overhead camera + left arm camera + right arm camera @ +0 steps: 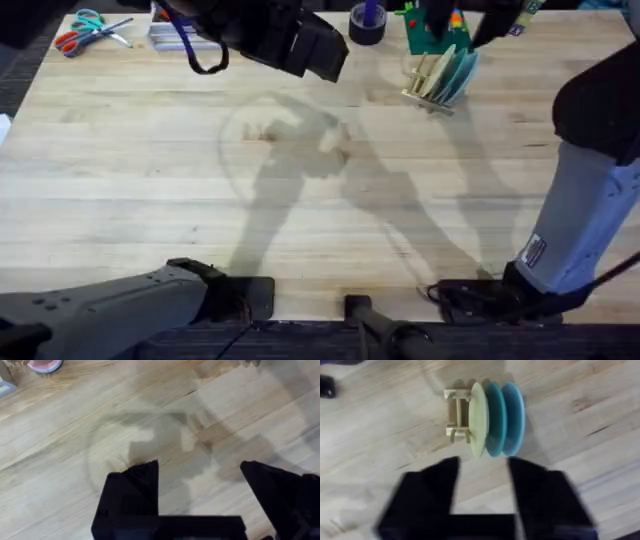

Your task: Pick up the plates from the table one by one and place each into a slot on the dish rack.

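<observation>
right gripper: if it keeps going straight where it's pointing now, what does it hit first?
Likely the plates standing in the dish rack: the open right gripper points at the cream plate and nearest turquoise plate, nothing between. Depth is unclear.

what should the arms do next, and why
Probably just pull the right tool back from the dish rack. Three plates already stand upright in it: a cream plate and two turquoise plates. No plate lies on the visible table, and both tools, including the left tool, are open and empty.
</observation>
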